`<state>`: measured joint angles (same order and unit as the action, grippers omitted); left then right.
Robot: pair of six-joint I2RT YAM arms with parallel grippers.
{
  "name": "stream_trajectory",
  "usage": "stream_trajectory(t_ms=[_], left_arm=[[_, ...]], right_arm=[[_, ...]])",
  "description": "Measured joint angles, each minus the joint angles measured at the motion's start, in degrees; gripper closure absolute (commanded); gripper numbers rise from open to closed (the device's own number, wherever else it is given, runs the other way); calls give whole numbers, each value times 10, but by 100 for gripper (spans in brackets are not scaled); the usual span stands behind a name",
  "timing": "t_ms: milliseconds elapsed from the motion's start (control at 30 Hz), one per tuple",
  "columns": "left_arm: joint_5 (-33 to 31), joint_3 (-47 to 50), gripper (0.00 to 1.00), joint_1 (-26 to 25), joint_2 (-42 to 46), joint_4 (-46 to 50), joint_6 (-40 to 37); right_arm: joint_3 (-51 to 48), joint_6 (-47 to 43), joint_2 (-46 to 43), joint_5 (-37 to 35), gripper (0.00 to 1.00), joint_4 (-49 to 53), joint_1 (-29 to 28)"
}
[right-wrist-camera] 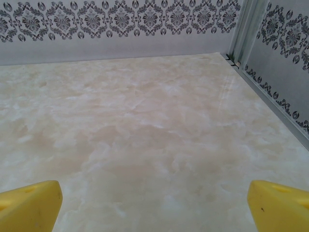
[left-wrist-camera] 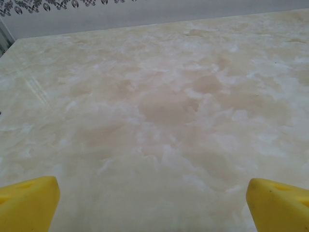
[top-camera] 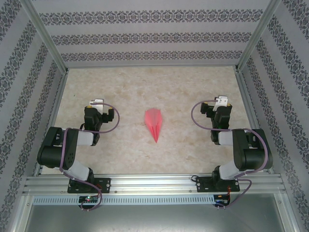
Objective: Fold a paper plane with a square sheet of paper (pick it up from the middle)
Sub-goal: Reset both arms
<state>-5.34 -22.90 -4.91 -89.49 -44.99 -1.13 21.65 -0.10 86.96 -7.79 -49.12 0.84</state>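
Paper plane: the pink-red paper plane [top-camera: 154,123] lies flat near the middle of the surface [top-camera: 193,150], between the two arms and touching neither.
Plane shape: a narrow dart with its point towards the near edge and its wider end towards the far wall; a crease runs along its length.
Left hand: the left hand [left-wrist-camera: 153,195] is spread wide. Its yellow fingers [left-wrist-camera: 29,203] sit at the lower corners of the left wrist view, with bare surface between them.
Right hand: the right hand [right-wrist-camera: 155,195] is spread just as wide, empty, its yellow fingertips [right-wrist-camera: 280,205] far apart over bare surface.
Left arm: the left arm [top-camera: 63,150] is bent at the elbow, well to the left of the plane.
Right arm: the right arm [top-camera: 248,152] is bent the same way, well to the right of the plane.
Surface look: pale marbled beige.
Walls: the walls [top-camera: 145,36] are light with bands of dark ornamental pattern.
Rail: an aluminium rail [top-camera: 154,183] at the near edge carries both arm bases.
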Motion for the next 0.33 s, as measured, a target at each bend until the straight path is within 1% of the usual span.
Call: stream_trajectory(t_ms=[333], left_arm=[[15, 0, 0, 2, 0, 0, 0]], right_arm=[[0, 0, 0, 0, 2, 0, 0]])
